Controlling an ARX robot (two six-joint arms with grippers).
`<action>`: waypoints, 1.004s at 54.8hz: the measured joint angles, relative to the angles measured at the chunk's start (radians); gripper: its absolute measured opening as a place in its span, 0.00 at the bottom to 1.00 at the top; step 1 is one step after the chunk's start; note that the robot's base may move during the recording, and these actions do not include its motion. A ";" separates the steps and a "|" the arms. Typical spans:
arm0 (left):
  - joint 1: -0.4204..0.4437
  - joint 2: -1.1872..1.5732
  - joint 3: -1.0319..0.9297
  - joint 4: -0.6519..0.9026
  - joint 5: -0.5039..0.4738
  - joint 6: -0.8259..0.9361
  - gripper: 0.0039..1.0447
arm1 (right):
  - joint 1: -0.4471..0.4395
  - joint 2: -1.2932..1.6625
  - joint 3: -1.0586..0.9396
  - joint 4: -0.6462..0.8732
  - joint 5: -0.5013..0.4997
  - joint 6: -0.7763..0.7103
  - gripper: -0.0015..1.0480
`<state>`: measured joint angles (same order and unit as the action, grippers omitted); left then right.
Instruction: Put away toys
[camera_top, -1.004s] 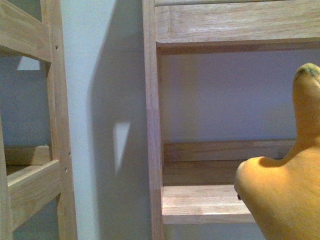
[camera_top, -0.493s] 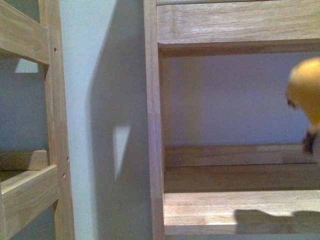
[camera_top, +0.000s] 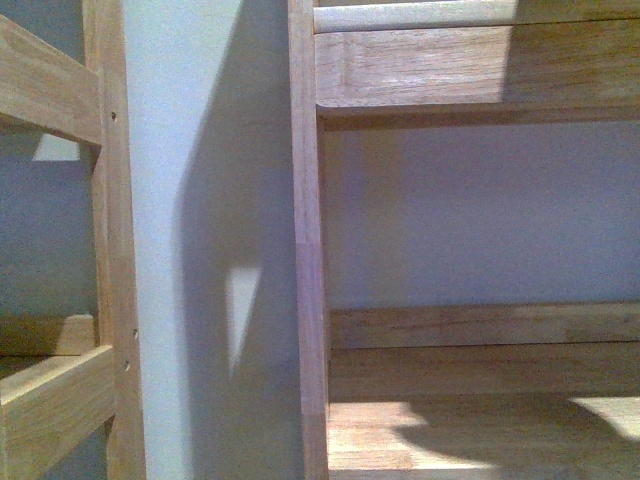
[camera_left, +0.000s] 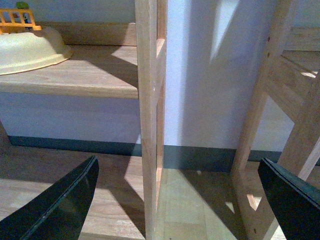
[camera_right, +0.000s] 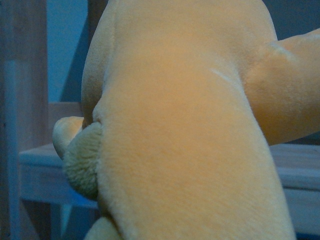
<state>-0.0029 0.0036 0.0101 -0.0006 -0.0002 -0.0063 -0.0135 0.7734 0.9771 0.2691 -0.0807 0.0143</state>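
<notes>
The plush animal (camera_right: 180, 125) is seen only in the right wrist view, where its orange-yellow body fills nearly the whole picture, a paler fuzzy patch (camera_right: 82, 165) showing at one side. It is held up in the air close to that camera, in front of a wooden shelf board (camera_right: 35, 165) that lies behind and below it; it is not seen resting on anything. The right gripper itself is hidden by the plush, so it cannot be told how far its fingers are closed, though the toy is judged to be carried by that arm. In the front view the toy is not seen at all; only a broad shadow (camera_top: 500, 440) is cast on the lower shelf (camera_top: 480, 430) beside the upright (camera_top: 308, 250). The left gripper (camera_left: 177, 165) is spread wide with nothing between its fingers (camera_left: 75, 200), hanging over the floor (camera_left: 185, 200) near a post (camera_left: 148, 100), with a cream bowl (camera_left: 30, 47) on a shelf beyond. The carrying step is judged to be in hand, the placing not yet done. Next, the toy needs to be brought over a bare shelf, lowered until it is borne by the board, and only then released.
</notes>
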 joint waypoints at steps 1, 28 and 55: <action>0.000 0.000 0.000 0.000 0.000 0.000 0.95 | -0.005 0.028 0.027 0.000 -0.007 0.010 0.20; 0.000 0.000 0.000 0.000 0.000 0.000 0.95 | 0.072 0.624 0.698 -0.224 -0.023 0.205 0.20; 0.000 0.000 0.000 0.000 0.000 0.000 0.95 | 0.160 1.029 1.262 -0.486 -0.100 0.506 0.20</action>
<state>-0.0029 0.0036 0.0101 -0.0006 -0.0002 -0.0067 0.1467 1.8027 2.2391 -0.2172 -0.1810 0.5201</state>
